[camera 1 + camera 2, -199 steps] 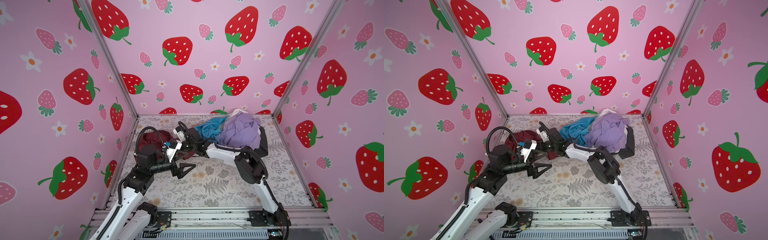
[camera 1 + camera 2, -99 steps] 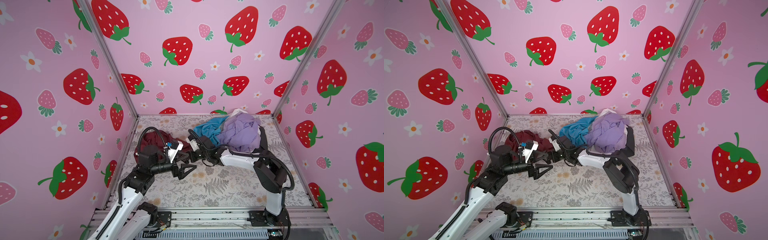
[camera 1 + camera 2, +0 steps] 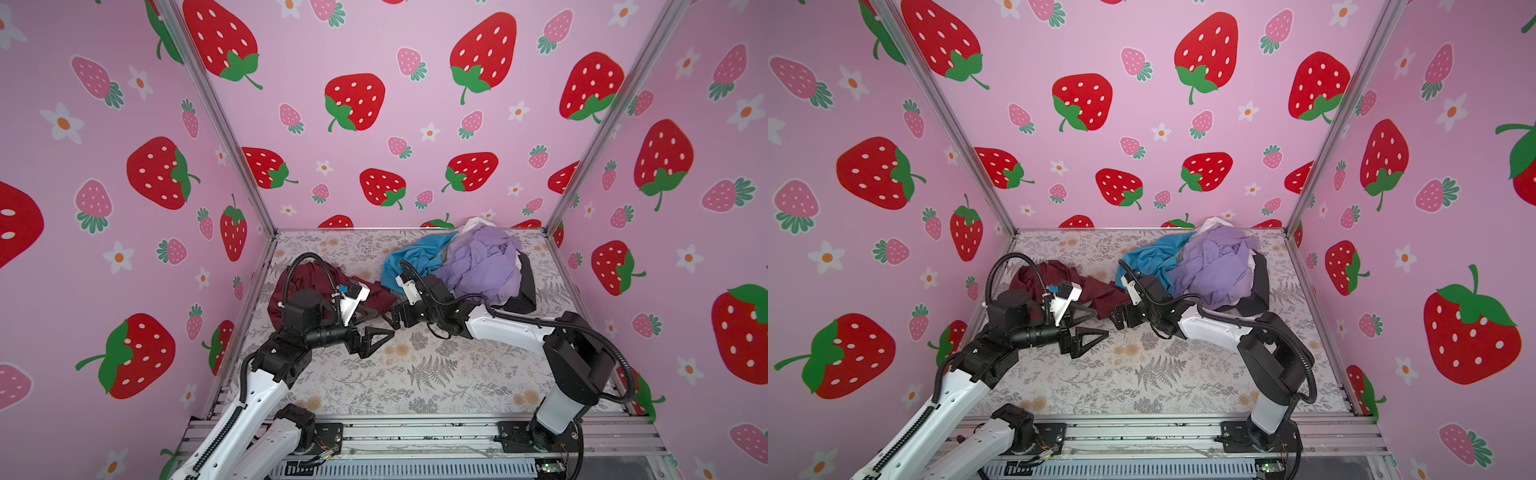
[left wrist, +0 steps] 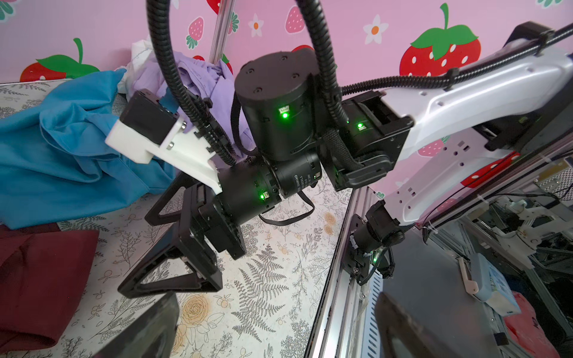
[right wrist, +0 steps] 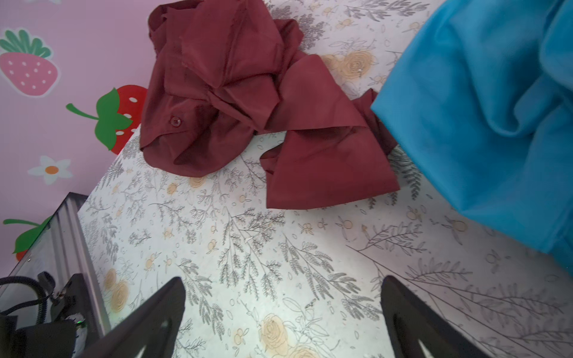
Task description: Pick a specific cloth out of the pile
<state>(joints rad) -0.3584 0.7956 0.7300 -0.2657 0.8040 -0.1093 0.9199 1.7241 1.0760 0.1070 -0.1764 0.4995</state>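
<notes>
The cloth (image 3: pixel 309 276) (image 3: pixel 1100 295) is dark red. In both top views it lies all crumpled on the tabletop (image 3: pixel 436 374), at the back on the left side. It is out of the pile (image 3: pixel 494 286) (image 3: pixel 1225 286), which sits at the back on the right. The pile has a purple cloth (image 3: pixel 473 257) on top, a blue cloth (image 3: pixel 409 259) on its left side, and bits of white and black.

In the right wrist view, one end of the cloth (image 5: pixel 235 93) reaches the edge of the blue cloth (image 5: pixel 480 124). I cannot tell if they touch. A small button (image 5: pixel 175 121) shows on the cloth.

The right hand (image 3: pixel 397 318) (image 3: pixel 1117 318) is low over the bare tabletop, just in front of the cloth. Its two fingers stand wide apart, and it has hold of nothing. The left wrist view shows the right hand (image 4: pixel 136 254) from the side, with its fingers spread and only tabletop between them.

The left hand (image 3: pixel 386 322) (image 3: pixel 1100 321) is right beside it, tip to tip. It is spread wide too, and it has hold of nothing. No hand touches the cloth.
</notes>
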